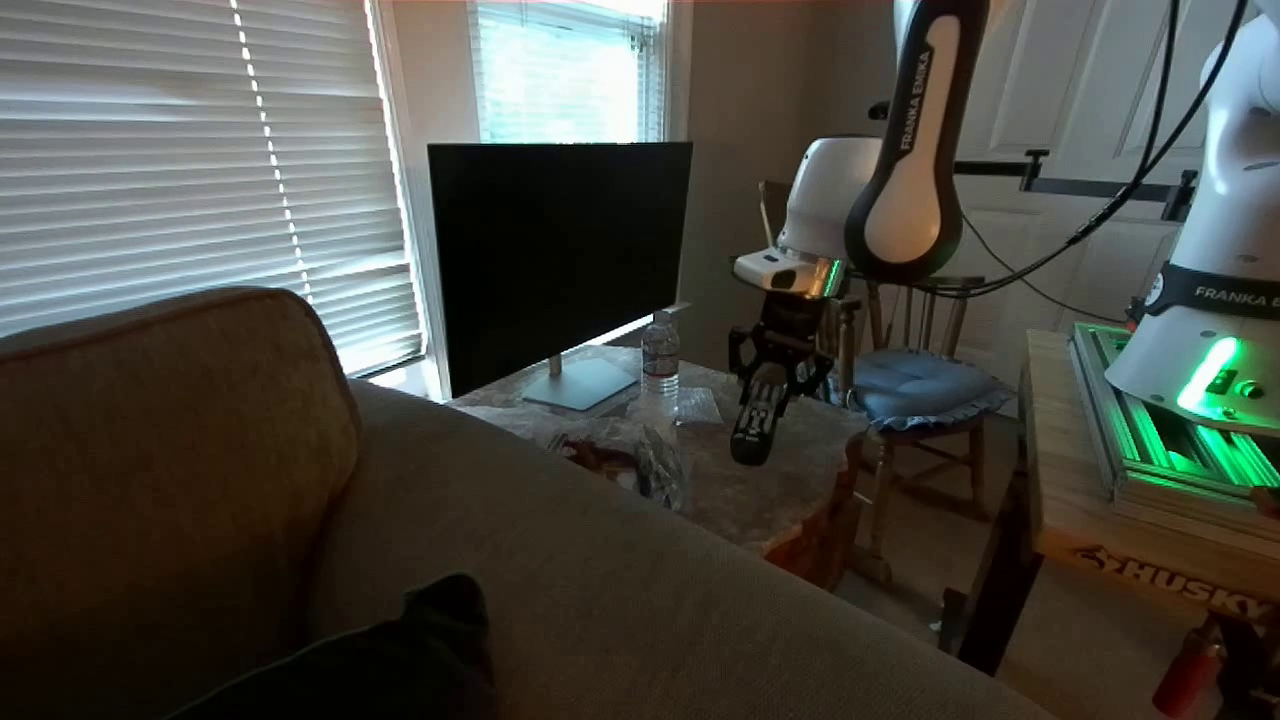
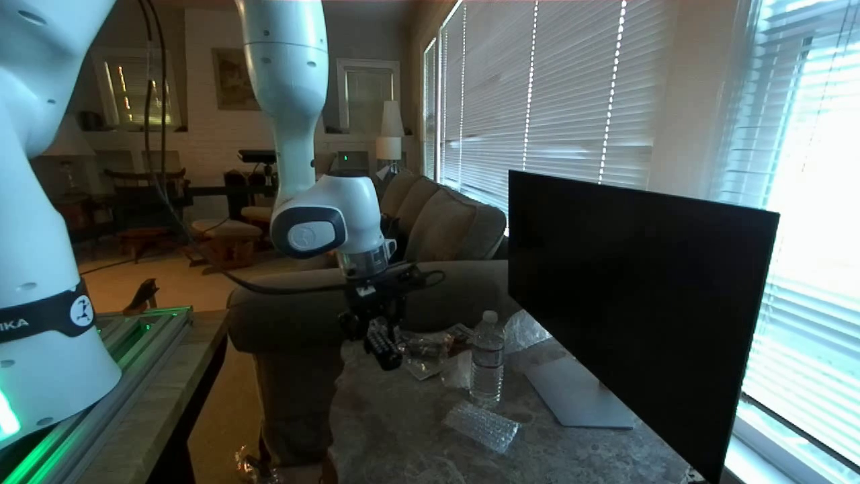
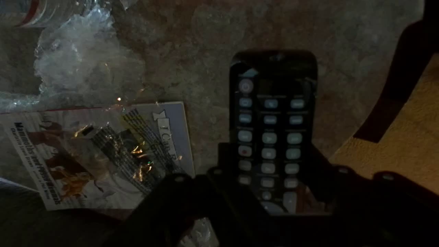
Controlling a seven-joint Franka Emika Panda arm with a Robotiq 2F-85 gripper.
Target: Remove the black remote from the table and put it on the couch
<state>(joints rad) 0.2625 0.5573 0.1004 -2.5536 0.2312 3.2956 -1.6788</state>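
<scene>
The black remote [image 1: 757, 425] is held in my gripper [image 1: 772, 372] above the table [image 1: 775, 500], tilted with its free end downward. It also shows in an exterior view [image 2: 383, 346], where my gripper [image 2: 371, 324] is near the couch side of the table [image 2: 390, 430]. In the wrist view the remote [image 3: 271, 127] lies between the two fingers of my gripper [image 3: 269, 157], which touch its sides; its lower end is hidden. The tan-beige couch [image 1: 560, 570] stands beside the table, and its arm [image 2: 463, 289] rises behind the gripper.
A large black screen [image 1: 560, 260] stands on the table with a water bottle [image 2: 487, 363] and bubble wrap [image 2: 482, 427]. A book [image 3: 103, 154] under clear plastic lies on the table. A chair with a blue cushion [image 1: 920, 385] is behind. A dark pillow [image 1: 400, 650] is on the couch.
</scene>
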